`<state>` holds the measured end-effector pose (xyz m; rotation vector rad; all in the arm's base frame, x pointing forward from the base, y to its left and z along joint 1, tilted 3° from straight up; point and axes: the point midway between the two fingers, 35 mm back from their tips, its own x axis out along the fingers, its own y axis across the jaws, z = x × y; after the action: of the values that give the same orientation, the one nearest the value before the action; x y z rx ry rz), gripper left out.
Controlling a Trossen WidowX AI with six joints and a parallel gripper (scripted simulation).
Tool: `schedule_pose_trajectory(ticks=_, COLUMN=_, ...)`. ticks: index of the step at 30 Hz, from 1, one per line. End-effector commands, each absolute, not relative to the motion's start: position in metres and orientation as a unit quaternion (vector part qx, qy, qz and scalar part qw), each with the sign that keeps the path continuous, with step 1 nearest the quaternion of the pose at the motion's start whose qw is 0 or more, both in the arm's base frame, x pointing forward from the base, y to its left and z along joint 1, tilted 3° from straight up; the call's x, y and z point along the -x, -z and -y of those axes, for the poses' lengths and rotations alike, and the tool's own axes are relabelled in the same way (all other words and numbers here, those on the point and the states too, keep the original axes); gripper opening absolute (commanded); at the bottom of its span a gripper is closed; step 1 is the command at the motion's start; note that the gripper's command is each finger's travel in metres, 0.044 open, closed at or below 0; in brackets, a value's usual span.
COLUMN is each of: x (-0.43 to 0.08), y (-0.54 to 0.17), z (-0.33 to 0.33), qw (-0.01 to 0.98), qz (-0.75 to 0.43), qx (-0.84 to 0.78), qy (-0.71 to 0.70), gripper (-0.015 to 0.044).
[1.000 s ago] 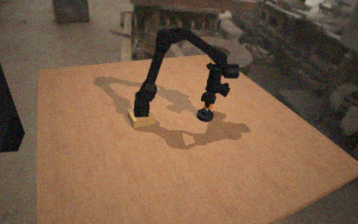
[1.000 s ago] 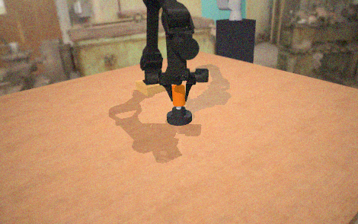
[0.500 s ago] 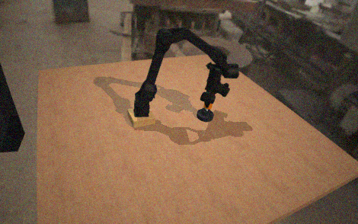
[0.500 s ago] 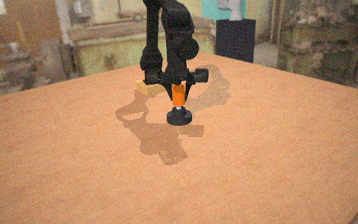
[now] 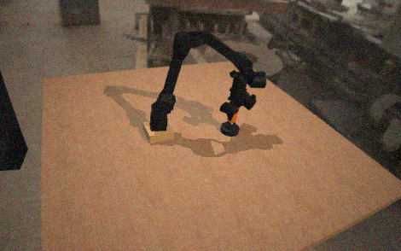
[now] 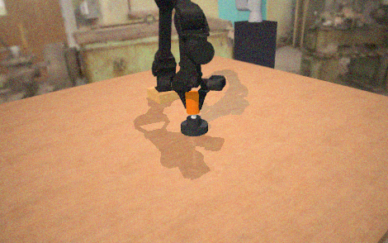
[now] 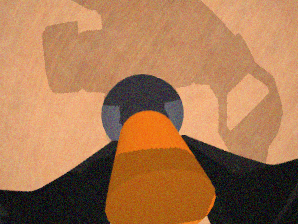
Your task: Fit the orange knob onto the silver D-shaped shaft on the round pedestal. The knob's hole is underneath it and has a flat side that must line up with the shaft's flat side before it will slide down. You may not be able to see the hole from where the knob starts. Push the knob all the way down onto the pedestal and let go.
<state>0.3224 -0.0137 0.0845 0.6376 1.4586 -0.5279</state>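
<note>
One orange knob (image 5: 234,118) (image 6: 192,102) (image 7: 152,165) — gripped upright between the pincer's (image 5: 231,114) (image 6: 192,108) (image 7: 155,187) fingers — sits above the pedestal (image 5: 229,129) (image 6: 194,127) (image 7: 142,92).

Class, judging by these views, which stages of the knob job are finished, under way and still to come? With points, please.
Done: the orange knob (image 5: 234,117) (image 6: 192,102) (image 7: 150,132) is gripped.
In hand: the gripper (image 6: 192,108) holds it above the round pedestal (image 5: 229,129) (image 6: 194,127) (image 7: 142,90), silver shaft tip (image 6: 193,116) showing.
Left: matching flats, which are hidden, pushing down, releasing.
</note>
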Motion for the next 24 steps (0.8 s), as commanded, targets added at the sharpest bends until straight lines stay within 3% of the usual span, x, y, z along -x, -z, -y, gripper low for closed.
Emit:
schedule_pose_trajectory(ticks=1, x=-0.3228, y=-0.0843, z=0.0139, qw=0.67, qz=-0.643, qx=-0.286, qy=0.237, gripper=0.0)
schedule_pose_trajectory(ticks=24, x=-0.3288, y=-0.0908, z=0.0141, qw=0.636, qz=-0.615, qx=-0.354, qy=0.303, gripper=0.0)
